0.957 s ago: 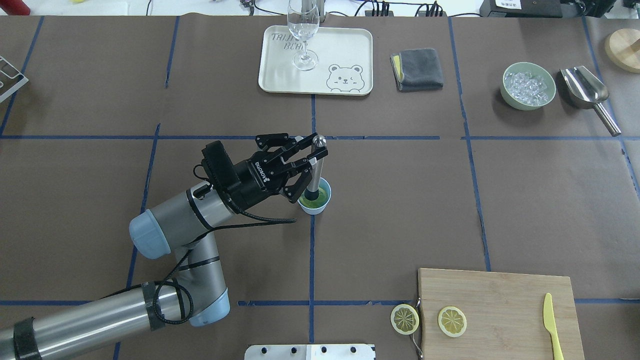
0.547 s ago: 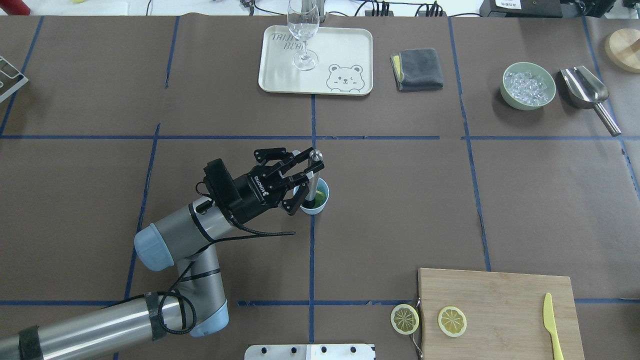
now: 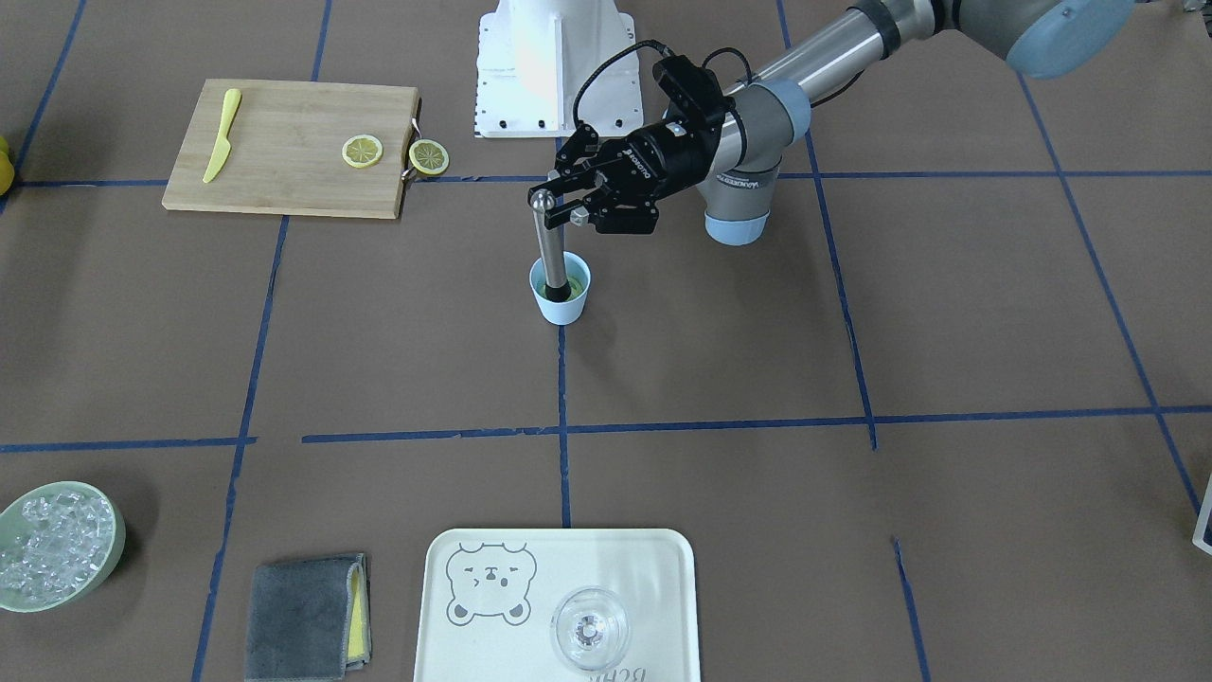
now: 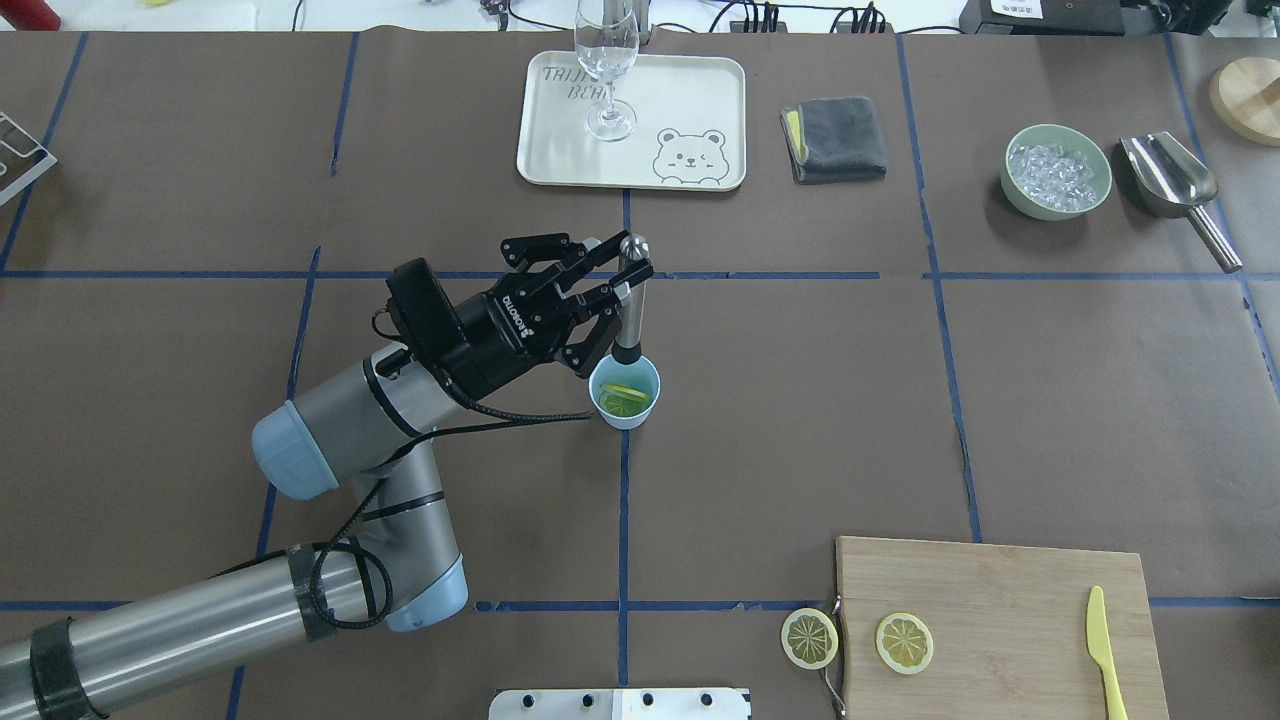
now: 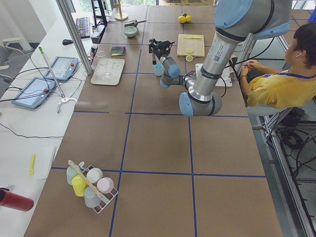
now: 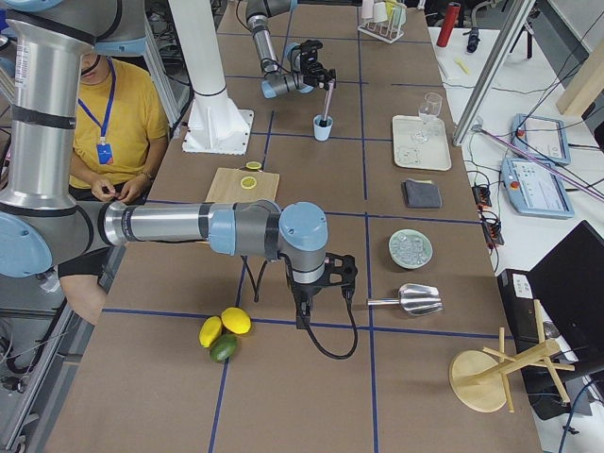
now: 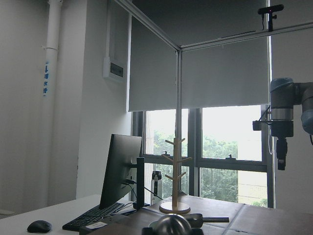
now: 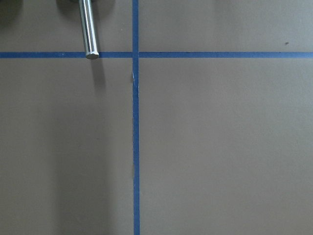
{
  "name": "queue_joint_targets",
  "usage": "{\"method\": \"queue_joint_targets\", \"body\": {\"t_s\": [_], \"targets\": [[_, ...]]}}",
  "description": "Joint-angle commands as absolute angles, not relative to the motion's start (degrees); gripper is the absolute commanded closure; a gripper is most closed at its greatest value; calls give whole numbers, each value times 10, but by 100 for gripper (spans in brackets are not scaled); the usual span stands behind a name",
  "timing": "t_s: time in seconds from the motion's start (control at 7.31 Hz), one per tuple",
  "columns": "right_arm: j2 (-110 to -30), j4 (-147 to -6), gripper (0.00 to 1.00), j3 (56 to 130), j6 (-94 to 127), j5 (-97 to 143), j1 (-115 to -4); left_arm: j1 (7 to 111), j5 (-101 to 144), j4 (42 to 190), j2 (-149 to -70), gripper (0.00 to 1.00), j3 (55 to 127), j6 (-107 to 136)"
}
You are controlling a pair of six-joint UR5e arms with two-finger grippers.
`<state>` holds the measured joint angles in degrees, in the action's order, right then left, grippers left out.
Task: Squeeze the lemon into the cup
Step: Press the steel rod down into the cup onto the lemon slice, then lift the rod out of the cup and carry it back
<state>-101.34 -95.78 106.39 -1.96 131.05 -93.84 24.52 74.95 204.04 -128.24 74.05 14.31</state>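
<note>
Our left jaws are clamped on the top of a steel muddler (image 4: pixel 628 300), which stands upright with its foot just above the cup (image 4: pixel 628 421). The lemon (image 4: pixel 622 397) lies inside the cup. Our right jaws, well apart from the cup, stand wide open.

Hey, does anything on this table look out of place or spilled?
One thing: a lemon slice lies on the table just off the cutting board, by its handle. No spill shows around the cup.
</note>
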Motion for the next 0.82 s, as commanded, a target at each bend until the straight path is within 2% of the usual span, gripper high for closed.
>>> {"method": "queue_joint_targets", "body": {"t_s": [0.0, 0.14, 0.68], "targets": [[-1013, -958, 0, 1063, -20, 1310, -938, 272, 763, 1868, -1283, 100, 816, 148], [-1013, -958, 0, 1063, -20, 1310, -939, 273, 763, 1802, -1278, 100, 841, 162], [-1014, -958, 0, 1063, -21, 1310, -938, 273, 763, 1340, -1281, 100, 948, 166]]}}
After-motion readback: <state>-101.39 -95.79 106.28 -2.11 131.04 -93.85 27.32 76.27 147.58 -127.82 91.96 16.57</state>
